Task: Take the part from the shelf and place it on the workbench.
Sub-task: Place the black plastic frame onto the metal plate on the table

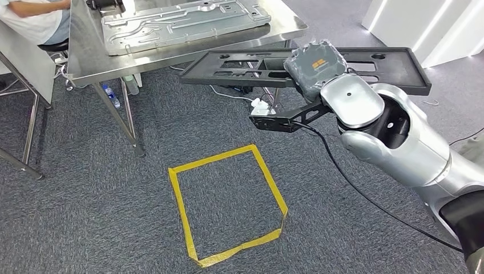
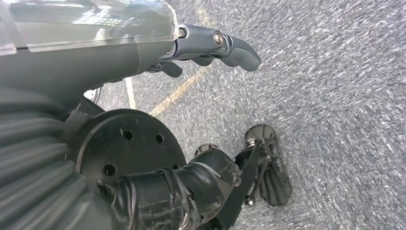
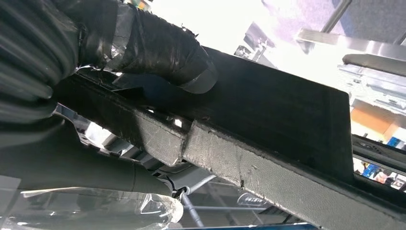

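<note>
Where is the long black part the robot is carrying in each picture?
Head view: the long black part stretches across the upper right, held by the right robot hand, just in front of the steel workbench.
Left wrist view: the part is not there; the left robot hand hangs over grey carpet.
Right wrist view: the part crosses the middle diagonally.
Shared landmark: the right robot hand gripping it.
</note>
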Action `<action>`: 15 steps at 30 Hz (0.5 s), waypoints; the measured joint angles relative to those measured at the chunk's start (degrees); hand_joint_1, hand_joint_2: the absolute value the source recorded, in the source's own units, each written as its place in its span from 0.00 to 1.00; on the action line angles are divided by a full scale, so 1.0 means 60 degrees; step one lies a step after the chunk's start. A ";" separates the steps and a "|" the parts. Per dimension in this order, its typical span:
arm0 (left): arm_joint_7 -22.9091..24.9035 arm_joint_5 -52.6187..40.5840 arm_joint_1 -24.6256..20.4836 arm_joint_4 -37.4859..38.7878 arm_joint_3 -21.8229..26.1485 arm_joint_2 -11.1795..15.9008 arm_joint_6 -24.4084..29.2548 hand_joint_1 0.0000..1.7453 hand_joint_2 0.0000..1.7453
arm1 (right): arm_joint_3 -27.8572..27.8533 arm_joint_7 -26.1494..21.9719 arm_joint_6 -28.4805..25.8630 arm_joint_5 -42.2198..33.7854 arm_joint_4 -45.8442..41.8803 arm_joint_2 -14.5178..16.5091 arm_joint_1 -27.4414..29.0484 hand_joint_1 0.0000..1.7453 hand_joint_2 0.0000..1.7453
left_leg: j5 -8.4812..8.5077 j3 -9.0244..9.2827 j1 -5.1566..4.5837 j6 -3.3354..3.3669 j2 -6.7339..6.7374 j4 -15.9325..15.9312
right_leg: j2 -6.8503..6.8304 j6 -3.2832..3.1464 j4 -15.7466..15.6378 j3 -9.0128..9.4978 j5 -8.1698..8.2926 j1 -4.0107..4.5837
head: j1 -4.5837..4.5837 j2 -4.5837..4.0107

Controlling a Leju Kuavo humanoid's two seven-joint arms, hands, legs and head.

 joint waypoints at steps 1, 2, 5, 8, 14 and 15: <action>0.0000 -0.0007 0.0001 0.0000 0.0000 -0.0001 0.0014 0.00 1.00 | 0.0002 -0.0001 -0.0003 -0.0001 0.0001 -0.0001 0.0004 1.00 1.00 | -0.0062 0.0007 0.0008 -0.0029 -0.0004 0.0064 | -0.0024 0.0016 -0.0548 0.0263 0.0329 -0.0016 | 0.0002 0.0000; 0.0000 -0.0011 0.0002 0.0000 0.0000 -0.0001 0.0035 0.00 1.00 | 0.0003 -0.0001 -0.0005 0.0003 0.0002 -0.0001 -0.0001 1.00 1.00 | -0.0136 0.0005 0.0010 -0.0074 -0.0008 0.0139 | -0.0055 0.0024 -0.1147 0.0566 0.0555 -0.0024 | 0.0002 0.0000; 0.0007 -0.0040 -0.0002 0.0000 0.0000 0.0002 0.0140 0.00 1.00 | 0.0011 -0.0001 -0.0003 0.0042 0.0005 0.0008 0.0002 1.00 1.00 | -0.0323 -0.0054 -0.0045 -0.0230 -0.0019 0.0344 | -0.0071 -0.0116 -0.1997 0.1015 0.0669 0.0030 | -0.0018 0.0000; 0.0027 -0.0075 -0.0008 0.0000 0.0000 0.0005 0.0193 0.00 1.00 | 0.0024 -0.0002 0.0000 0.0101 0.0006 0.0018 -0.0005 1.00 1.00 | -0.0427 -0.0037 -0.0046 -0.0359 0.0008 0.0385 | -0.0020 -0.0307 -0.2027 0.1076 0.0624 0.0027 | -0.0028 0.0000; 0.0045 -0.0118 -0.0003 0.0000 0.0000 0.0009 0.0204 0.00 1.00 | 0.0060 -0.0004 -0.0017 0.0113 0.0001 0.0073 -0.0043 1.00 1.00 | -0.1122 -0.1671 0.0001 -0.0518 0.0005 0.3016 | 0.0005 -0.0517 -0.2087 0.1388 0.0395 0.0054 | -0.0101 0.0000; 0.0046 -0.0124 0.0000 0.0000 0.0001 0.0009 0.0201 0.00 1.00 | 0.0068 -0.0005 -0.0023 0.0095 0.0001 0.0084 -0.0042 1.00 1.00 | -0.0841 -0.1733 -0.0002 -0.0480 0.0000 0.2873 | 0.0022 -0.0519 -0.2088 0.1460 0.0339 0.0076 | -0.0099 0.0000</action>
